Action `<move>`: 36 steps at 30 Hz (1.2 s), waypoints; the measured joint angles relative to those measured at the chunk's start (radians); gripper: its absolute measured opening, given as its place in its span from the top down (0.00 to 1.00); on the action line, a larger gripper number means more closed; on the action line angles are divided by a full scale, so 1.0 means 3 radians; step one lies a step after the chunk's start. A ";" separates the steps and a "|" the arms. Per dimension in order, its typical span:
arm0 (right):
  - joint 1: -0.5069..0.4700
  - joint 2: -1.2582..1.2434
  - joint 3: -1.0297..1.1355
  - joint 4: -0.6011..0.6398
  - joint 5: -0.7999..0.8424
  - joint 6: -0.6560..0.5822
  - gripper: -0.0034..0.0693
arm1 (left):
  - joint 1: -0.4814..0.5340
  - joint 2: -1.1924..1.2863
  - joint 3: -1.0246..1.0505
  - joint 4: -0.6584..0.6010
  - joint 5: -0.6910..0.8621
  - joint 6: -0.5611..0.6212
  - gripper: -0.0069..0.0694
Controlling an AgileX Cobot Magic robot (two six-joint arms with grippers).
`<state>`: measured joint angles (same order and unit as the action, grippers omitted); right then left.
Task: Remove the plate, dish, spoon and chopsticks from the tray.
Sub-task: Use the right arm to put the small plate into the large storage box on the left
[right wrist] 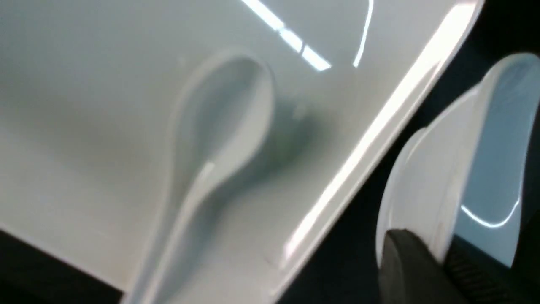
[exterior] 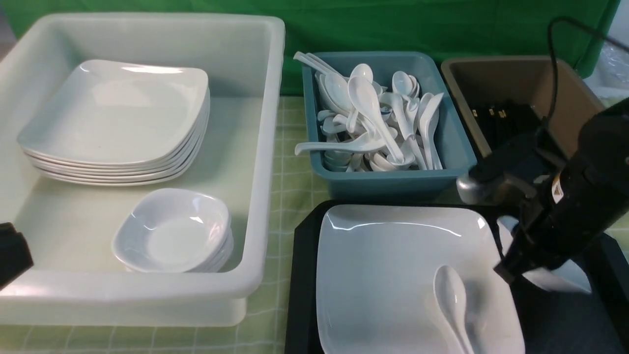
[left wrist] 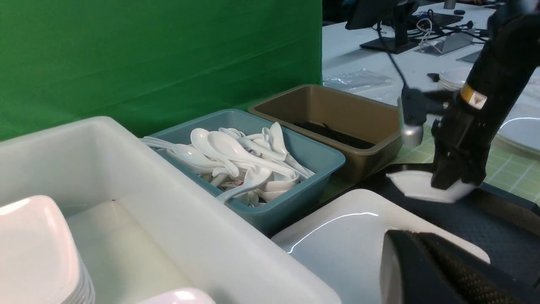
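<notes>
The dish [exterior: 560, 278] is pinched by its rim in the right gripper [right wrist: 438, 261], one finger on each side of the wall, and is held steeply tilted over the tray [exterior: 570, 314], beside the plate [exterior: 383, 275]. The left gripper's jaws are pressed together, with nothing seen between them, near the white tub [exterior: 255, 162]. The spoon [exterior: 450, 295] lies on the plate, its handle towards the robot.

The dish looks light, stiff and glazed – slippery, and likely to be chipped if knocked. A swing about the pinched rim should be expected, so a firm, even squeeze and a slow lift are called for. The spoon would best be gripped across its handle – the rounded bowl may slide away. The plate, wider and probably heavier, should be taken by a raised edge once the spoon is removed.
</notes>
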<state>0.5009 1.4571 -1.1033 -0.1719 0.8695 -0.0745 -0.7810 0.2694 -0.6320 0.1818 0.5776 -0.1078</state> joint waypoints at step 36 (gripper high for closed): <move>0.1992 0.2586 -0.3689 -0.0310 0.0697 -0.0612 0.24 | 0.0000 0.0014 -0.0796 0.0459 0.1699 -0.0234 0.88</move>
<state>1.0984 2.2329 -2.2101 -0.2649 1.0787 -0.2581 -0.7810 0.2737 -0.8708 0.3196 1.0873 -0.1781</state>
